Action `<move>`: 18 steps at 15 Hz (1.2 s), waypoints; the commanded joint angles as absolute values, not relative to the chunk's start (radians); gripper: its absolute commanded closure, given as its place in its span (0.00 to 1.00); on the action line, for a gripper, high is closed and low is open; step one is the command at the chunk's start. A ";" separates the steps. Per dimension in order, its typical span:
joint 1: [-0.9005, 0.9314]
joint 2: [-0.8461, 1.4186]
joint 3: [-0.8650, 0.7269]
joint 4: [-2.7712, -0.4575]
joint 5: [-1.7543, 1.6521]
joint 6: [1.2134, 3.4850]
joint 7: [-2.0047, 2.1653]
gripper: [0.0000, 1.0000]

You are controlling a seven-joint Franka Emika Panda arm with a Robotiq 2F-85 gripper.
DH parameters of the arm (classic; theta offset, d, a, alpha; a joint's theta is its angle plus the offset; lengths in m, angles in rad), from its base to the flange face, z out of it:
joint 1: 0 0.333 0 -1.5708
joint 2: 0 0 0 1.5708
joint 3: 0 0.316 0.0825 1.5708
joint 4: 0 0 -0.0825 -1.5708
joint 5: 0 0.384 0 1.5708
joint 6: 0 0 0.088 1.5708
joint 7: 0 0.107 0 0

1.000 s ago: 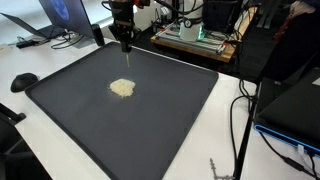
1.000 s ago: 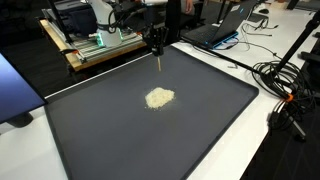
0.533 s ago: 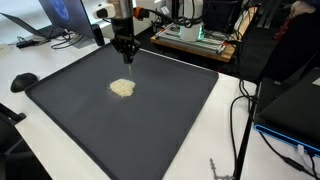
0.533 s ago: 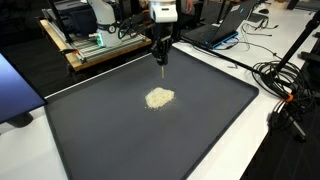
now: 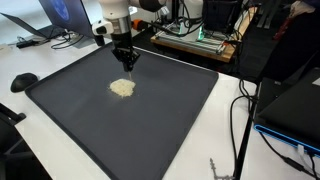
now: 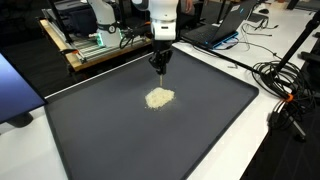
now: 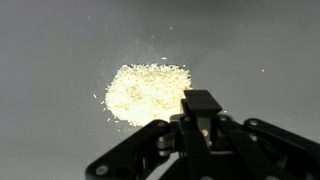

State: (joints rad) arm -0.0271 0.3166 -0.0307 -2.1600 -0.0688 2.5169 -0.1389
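Note:
A small heap of pale yellowish grains (image 5: 122,88) (image 6: 159,97) lies on a large dark grey mat (image 5: 175,110) (image 6: 90,130). In both exterior views my gripper (image 5: 125,63) (image 6: 159,66) hangs low over the mat, just behind the heap. It points straight down and is shut on a thin pale tool. In the wrist view the gripper's flat black fingertips are shut, right beside the grain heap (image 7: 145,92). Whether the tool's tip touches the mat is not visible.
A laptop (image 5: 60,15) and a black puck-like object (image 5: 23,81) lie by the mat's far side. A wooden board with electronics (image 5: 195,38) (image 6: 100,45) stands behind the arm. Cables (image 5: 240,110) (image 6: 285,100) trail along the white table edge.
The arm has come down and forward over the mat, bringing the gripper and its tool closer to the grain heap. The heap itself looks the same.

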 commanded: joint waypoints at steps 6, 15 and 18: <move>-0.012 0.358 -0.058 -2.115 -0.119 2.522 -0.039 0.97; -0.001 0.385 -0.070 -2.099 -0.157 2.546 0.026 0.97; 0.002 0.402 -0.069 -2.088 -0.160 2.535 0.030 0.97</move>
State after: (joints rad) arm -0.0207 0.3729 -0.0518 -2.1140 -0.1259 2.5351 -0.0055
